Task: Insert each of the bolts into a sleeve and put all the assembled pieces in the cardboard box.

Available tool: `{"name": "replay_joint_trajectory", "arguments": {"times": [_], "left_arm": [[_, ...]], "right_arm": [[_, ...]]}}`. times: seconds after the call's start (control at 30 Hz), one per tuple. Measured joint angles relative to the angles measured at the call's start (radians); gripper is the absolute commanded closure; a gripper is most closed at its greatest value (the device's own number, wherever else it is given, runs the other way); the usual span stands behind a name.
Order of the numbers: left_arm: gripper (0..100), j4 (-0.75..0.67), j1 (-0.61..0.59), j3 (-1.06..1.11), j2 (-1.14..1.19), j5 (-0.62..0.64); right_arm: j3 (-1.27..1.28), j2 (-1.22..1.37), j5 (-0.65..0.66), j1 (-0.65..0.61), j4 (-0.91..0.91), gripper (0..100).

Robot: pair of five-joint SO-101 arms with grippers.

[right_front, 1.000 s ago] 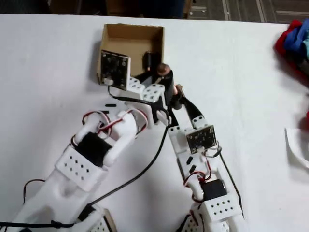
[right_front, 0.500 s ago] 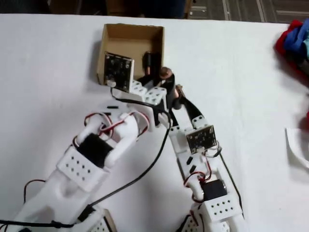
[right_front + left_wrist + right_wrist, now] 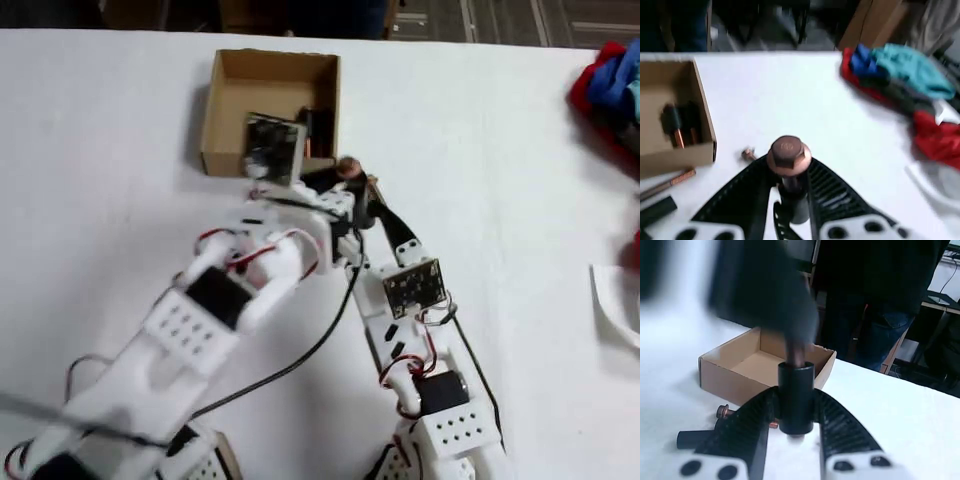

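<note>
My left gripper (image 3: 789,175) is shut on a copper bolt (image 3: 789,154), head up, just off the cardboard box's (image 3: 225,62) near right corner. Directly under it my right gripper (image 3: 796,412) is shut on an upright black sleeve (image 3: 796,395). The bolt's shank (image 3: 798,352) meets the sleeve's open top; its depth is hidden. In the high view the bolt (image 3: 347,166) sits above the sleeve (image 3: 365,207). Inside the box (image 3: 700,107) lie assembled pieces (image 3: 679,125). A loose bolt (image 3: 724,412) and a loose sleeve (image 3: 692,438) lie on the table before the box.
A pile of red, blue and teal cloth (image 3: 610,75) lies at the table's far right, with a white object (image 3: 615,305) nearer the front. A small bolt (image 3: 746,154) rests beside the box. The two arms cross close together in front of the box.
My left arm has swung right, away from the box, carrying the bolt toward the sleeve's top. The right arm has held still with the sleeve.
</note>
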Motion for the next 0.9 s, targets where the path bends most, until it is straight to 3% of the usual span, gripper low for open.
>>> {"name": "replay_joint_trajectory", "arguments": {"times": [0.27,0.53,0.9], "left_arm": [[96,0.046,-0.002,-0.126,0.084,0.0],[65,0.33,-0.003,-0.221,0.086,-0.002],[64,0.399,-0.014,-0.261,0.006,-0.005]], "right_arm": [[0.0,0.0,-0.003,0.002,0.0,97.8],[0.0,-0.003,-0.003,0.003,0.0,97.8],[0.0,-0.003,-0.002,0.002,0.003,97.8]]}}
